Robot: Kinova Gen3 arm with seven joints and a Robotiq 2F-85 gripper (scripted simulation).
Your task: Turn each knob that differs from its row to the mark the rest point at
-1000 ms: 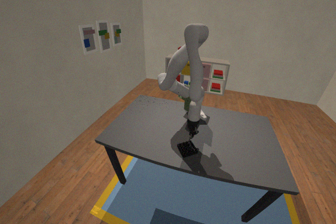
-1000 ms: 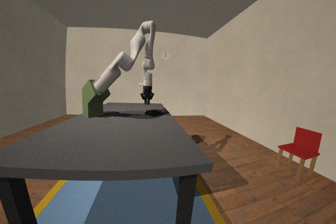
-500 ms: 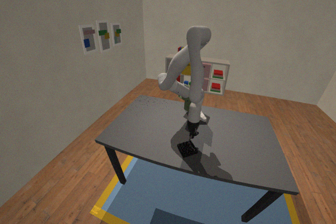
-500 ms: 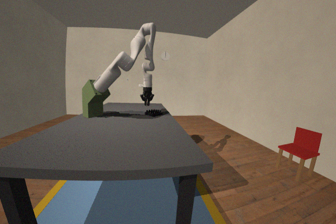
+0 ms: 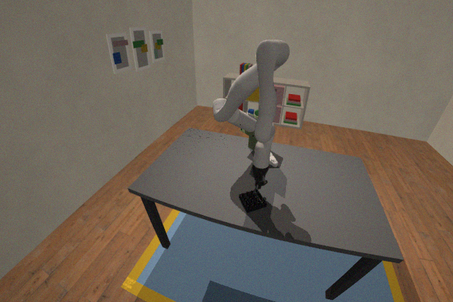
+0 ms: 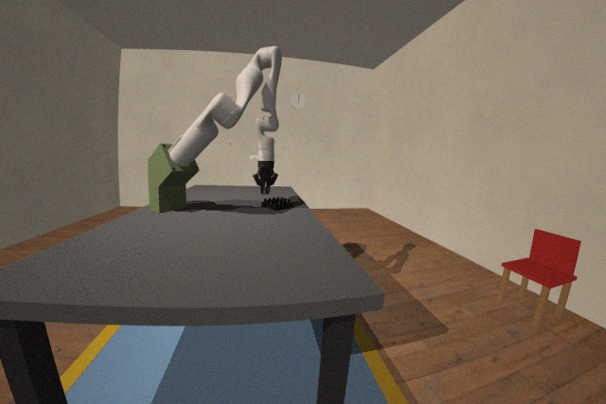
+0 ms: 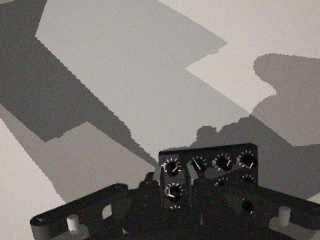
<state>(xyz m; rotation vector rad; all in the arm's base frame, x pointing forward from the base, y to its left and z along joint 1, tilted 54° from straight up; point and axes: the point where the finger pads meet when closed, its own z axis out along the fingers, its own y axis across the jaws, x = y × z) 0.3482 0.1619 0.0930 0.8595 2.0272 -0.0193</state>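
The black knob box (image 5: 253,199) (image 6: 278,205) (image 7: 209,152) stands on the table, partly behind the fingers in the wrist view. There, four knobs show along its far edge: a left one (image 7: 172,167), a second (image 7: 199,163), a third (image 7: 223,162) and a right one (image 7: 247,160). Below the left one, another knob (image 7: 173,193) shows. Other knobs are partly or fully hidden, and names and socket cannot be read or seen. My gripper (image 5: 257,186) (image 6: 264,192) (image 7: 174,176) points down above the box's robot-side part, its fingers slightly open with nothing between them.
The grey table (image 5: 197,177) (image 6: 195,253) carries the green arm base (image 6: 166,186) behind the box. The box stands near the table's long edge away from the base. Arm shadows fall around it. A red chair (image 6: 543,262) and a shelf (image 5: 305,107) stand away from the table.
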